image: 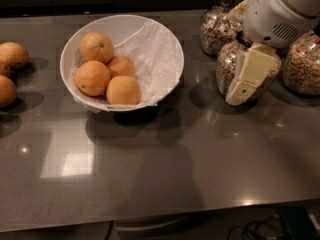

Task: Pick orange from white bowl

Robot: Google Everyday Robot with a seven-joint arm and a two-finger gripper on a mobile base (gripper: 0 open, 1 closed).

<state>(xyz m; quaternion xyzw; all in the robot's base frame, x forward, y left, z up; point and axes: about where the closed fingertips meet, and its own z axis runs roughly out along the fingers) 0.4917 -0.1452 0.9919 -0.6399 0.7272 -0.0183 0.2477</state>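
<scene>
The white bowl (160, 44) stands at the back left of the dark counter, lined with crumpled white paper. Several oranges (107, 71) lie in its left half. My gripper (240, 91) hangs at the right, in front of a glass jar, well to the right of the bowl and above the counter. One cream finger (248, 74) shows, pointing down and left. The gripper holds nothing that I can see.
Several glass jars of grains and nuts (300, 66) stand at the back right, one right behind the gripper. Loose oranges (12, 54) lie on the counter at the far left. The counter's front edge (160, 219) runs along the bottom, with cables below.
</scene>
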